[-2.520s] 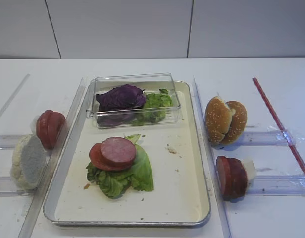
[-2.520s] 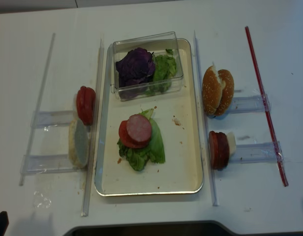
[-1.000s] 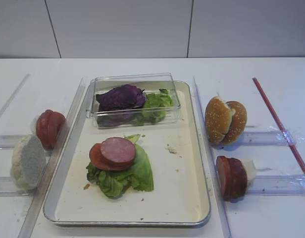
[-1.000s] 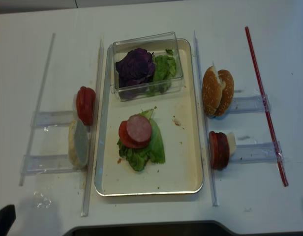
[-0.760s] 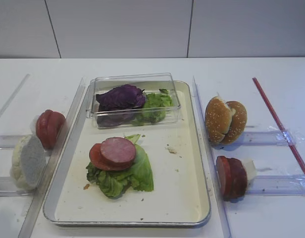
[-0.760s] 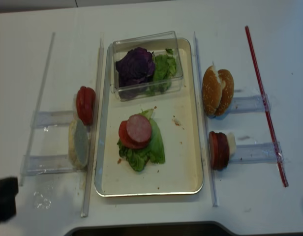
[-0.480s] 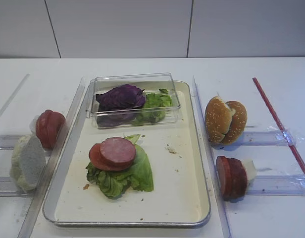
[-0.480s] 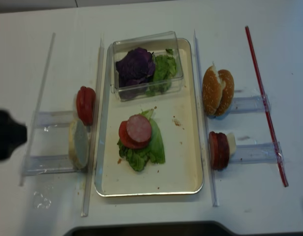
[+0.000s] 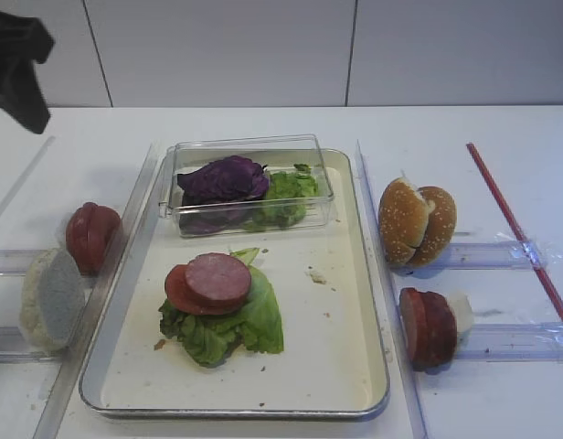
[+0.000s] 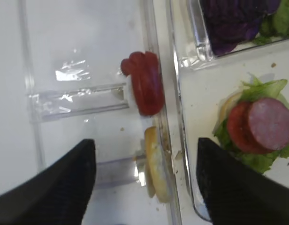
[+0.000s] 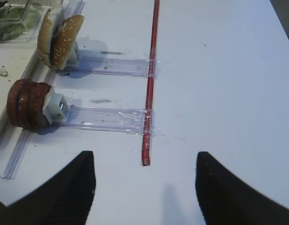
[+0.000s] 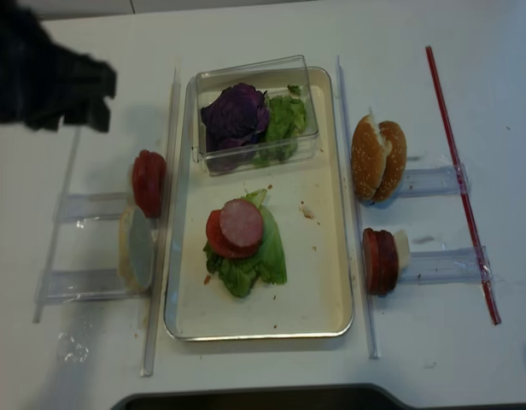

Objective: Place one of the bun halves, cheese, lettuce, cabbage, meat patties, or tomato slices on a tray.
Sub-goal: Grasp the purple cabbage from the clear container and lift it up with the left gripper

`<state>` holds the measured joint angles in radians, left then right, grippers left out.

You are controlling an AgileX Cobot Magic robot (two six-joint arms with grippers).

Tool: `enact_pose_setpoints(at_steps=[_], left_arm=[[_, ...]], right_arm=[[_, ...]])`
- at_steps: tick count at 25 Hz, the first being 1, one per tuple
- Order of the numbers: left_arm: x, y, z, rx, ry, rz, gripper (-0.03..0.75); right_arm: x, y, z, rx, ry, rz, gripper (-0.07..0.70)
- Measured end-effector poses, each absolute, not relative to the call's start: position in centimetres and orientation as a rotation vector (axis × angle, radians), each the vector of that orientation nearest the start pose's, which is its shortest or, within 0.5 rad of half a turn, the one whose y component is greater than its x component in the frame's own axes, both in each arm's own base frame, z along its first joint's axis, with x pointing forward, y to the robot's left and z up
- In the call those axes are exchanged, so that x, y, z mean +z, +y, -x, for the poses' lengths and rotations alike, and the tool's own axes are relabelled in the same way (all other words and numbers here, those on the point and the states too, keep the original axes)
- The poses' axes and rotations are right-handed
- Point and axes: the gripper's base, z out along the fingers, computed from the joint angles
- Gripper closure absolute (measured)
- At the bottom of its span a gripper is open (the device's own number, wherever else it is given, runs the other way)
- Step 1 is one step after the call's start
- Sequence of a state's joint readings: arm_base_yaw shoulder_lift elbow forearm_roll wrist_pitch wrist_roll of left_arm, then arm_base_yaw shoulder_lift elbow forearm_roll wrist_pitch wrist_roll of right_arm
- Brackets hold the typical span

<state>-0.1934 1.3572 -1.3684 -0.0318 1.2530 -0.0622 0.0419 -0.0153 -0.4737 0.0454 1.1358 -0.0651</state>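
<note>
Bench (image 9: 446,137): a white surface is seen, carrying all the things.
Tray (image 9: 355,302): it is laid in the middle of the bench, cream inside with a metal rim.
Clear box (image 9: 249,146): it is placed at the far end of the tray; the cabbage (image 9: 224,178) and some green leaves are kept inside it.
Lettuce (image 9: 249,325): it is spread on the tray nearer the front, with a red slice and a pink meat patty (image 9: 217,278) stacked on top.
Bun halves (image 9: 416,224): they are stood on edge on a clear holder, right of the tray.
Tomato slices (image 9: 91,236): they are stood on edge, left of the tray, beside a pale lump (image 9: 51,300).
Left gripper (image 10: 144,206): it is held above the tomato slices, jaws spread wide, nothing between them.
Right gripper (image 11: 144,197): it is held over bare bench near a red strip (image 11: 151,79), jaws apart and empty.
</note>
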Motion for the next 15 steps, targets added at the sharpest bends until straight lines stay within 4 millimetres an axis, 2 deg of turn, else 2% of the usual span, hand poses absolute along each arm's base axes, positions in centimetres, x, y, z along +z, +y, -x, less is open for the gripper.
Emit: enact_pose_setpoints(at_steps=[3, 7, 12, 15], left_arm=[[36.9, -7.5, -28.6, -0.122, 2.724, -0.263, 0.274], [35.6, -11.0, -32.4, -0.136, 2.739, -0.362, 0.274], [32.3, -14.3, -37.0, -0.135, 2.779, -0.432, 0.274], [30.3, -15.5, -39.2, -0.133, 2.799, -0.451, 0.274]], right_arm=[[26.4, 0.3, 0.8, 0.040, 2.126, 0.120, 0.158], [26.4, 0.3, 0.8, 0.040, 2.126, 0.120, 0.158], [26.4, 0.3, 0.8, 0.039, 2.126, 0.122, 0.158], [26.4, 0.4, 0.8, 0.040, 2.126, 0.124, 0.158]])
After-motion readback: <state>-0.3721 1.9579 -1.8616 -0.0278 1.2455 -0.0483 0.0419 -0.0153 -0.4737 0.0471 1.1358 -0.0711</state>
